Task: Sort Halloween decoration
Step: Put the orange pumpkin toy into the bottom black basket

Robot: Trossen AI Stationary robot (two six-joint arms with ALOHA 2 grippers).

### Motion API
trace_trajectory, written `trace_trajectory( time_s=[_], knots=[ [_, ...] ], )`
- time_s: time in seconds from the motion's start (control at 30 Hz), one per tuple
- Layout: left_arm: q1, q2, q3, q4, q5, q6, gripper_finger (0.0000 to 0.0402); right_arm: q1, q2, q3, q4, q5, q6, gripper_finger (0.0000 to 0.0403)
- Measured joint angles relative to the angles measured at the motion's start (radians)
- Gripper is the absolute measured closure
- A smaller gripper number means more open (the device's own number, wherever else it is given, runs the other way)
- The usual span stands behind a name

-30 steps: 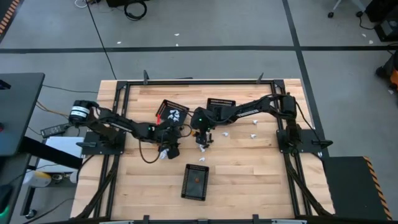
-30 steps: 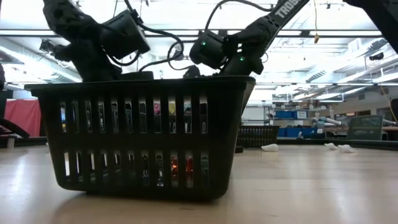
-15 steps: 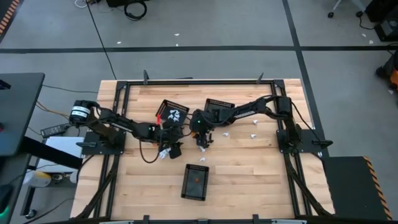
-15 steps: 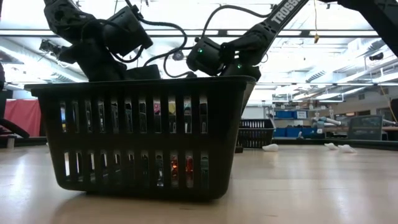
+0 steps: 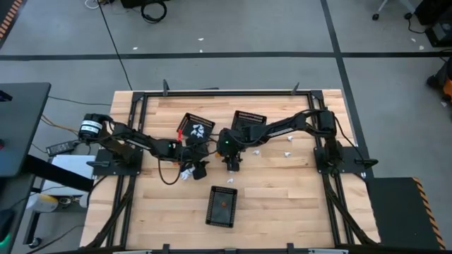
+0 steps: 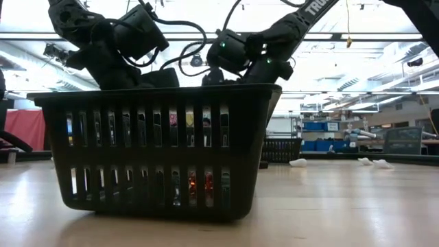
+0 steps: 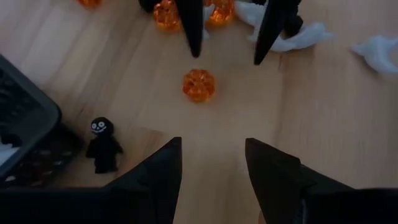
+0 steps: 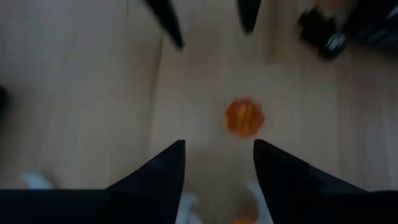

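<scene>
A tiny orange pumpkin trinket [image 7: 199, 85] lies on the wooden table between my two grippers; it also shows in the right wrist view [image 8: 244, 116]. My left gripper [image 5: 198, 168] is open, its fingers [image 7: 163, 177] short of the pumpkin. My right gripper [image 5: 232, 164] is open and faces it from the other side, its fingertips [image 7: 190, 28] just beyond the pumpkin. A small black figure [image 7: 102, 144] lies near the left gripper. More orange pumpkins [image 7: 166, 14] and white ghosts [image 7: 298, 37] lie behind the right gripper's fingers. In the low view the near basket hides both grippers' fingers.
Three black mesh baskets stand on the table: one with white trinkets [image 5: 196, 127], one beside it [image 5: 249, 120], and one near the front [image 5: 222, 206] with an orange trinket inside [image 6: 192, 184]. Loose white trinkets [image 5: 288, 154] lie toward the right.
My right gripper has shifted a little toward the table's near edge, staying open. My left gripper has stayed nearly where it was.
</scene>
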State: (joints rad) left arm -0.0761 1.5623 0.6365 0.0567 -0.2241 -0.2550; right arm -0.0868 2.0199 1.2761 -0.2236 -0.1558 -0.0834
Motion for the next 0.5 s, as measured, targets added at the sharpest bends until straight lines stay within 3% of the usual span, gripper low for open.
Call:
trace_trajectory(
  time_s=[0.17, 0.5],
  knots=[
    [0.0, 0.001, 0.0, 0.016, 0.0, 0.062, 0.0216, 0.001, -0.013, 0.028, -0.01, 0.04, -0.039, 0.0209],
    [0.0, 0.077, 0.001, 0.063, -0.008, 0.068, 0.0216, -0.009, 0.051, 0.029, 0.046, 0.023, -0.05, 0.0209]
  ],
)
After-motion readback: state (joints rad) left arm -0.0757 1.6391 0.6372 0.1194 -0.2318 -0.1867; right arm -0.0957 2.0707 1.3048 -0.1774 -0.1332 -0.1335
